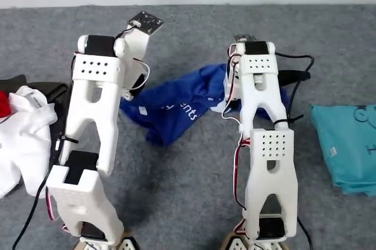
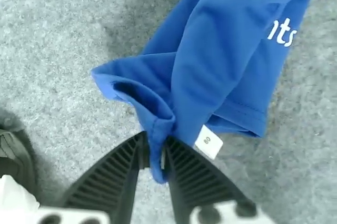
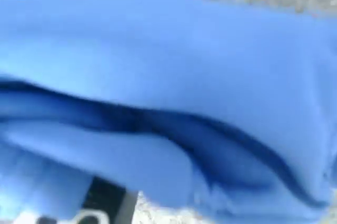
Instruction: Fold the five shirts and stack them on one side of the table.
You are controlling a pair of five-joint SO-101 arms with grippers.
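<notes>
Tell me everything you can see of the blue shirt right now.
The blue shirt is soft, smooth-looking fabric with white lettering and a small white tag near one hem. It lies crumpled, unfolded, on the grey table cover between the two arms. The left gripper pinches a bunched edge; the right arm hangs close over its other end.

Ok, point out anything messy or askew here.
The blue shirt lies bunched up in the middle, one edge pinched in the left gripper. The white shirt is a loose heap; the teal shirt lies folded.
</notes>
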